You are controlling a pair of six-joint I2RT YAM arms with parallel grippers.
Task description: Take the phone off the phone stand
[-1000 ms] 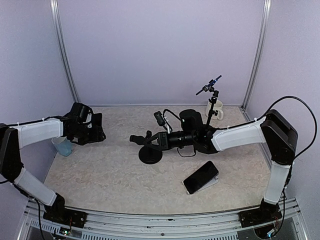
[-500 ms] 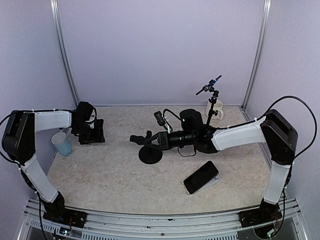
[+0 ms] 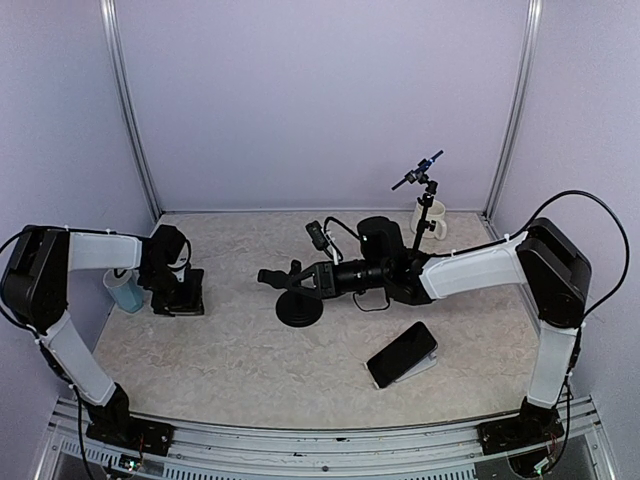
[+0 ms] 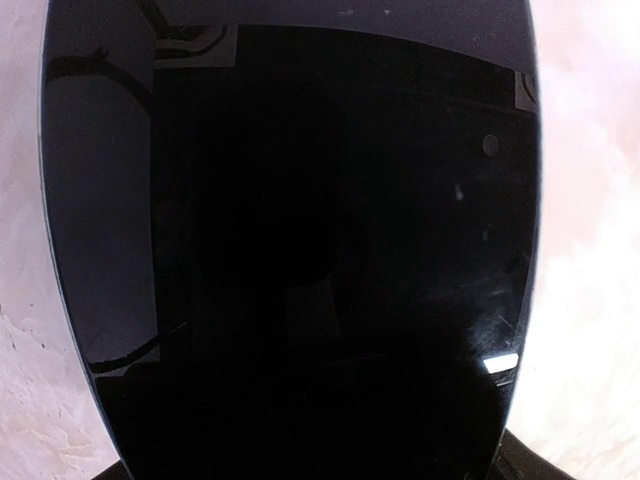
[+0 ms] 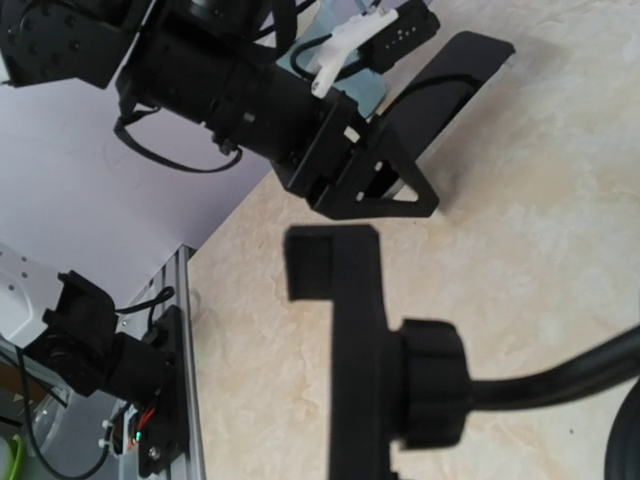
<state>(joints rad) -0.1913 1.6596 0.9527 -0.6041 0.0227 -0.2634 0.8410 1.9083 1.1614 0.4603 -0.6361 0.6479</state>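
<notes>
A black glossy phone [image 4: 300,240] fills the left wrist view, over the pale table. My left gripper [image 3: 178,296] points down at the left side of the table, shut on that phone [image 5: 445,90]; its lower edge is at or just above the tabletop. The black phone stand [image 3: 300,310] stands mid-table on a round base, and its clamp head [image 3: 272,277] holds nothing. My right gripper [image 3: 308,278] reaches in from the right and is shut on the stand's head. In the right wrist view the stand's bar and knob [image 5: 345,340] fill the lower half.
A second dark phone [image 3: 402,353] lies on a white wedge at the front right. A pale blue cup [image 3: 125,292] stands just left of my left gripper. A white mug [image 3: 432,218] and a small tripod [image 3: 424,190] stand at the back right.
My left gripper has tipped from a downward slant to pointing nearly straight down and has come lower and nearer, bringing the phone to the tabletop. The right arm and the stand have stayed put.
</notes>
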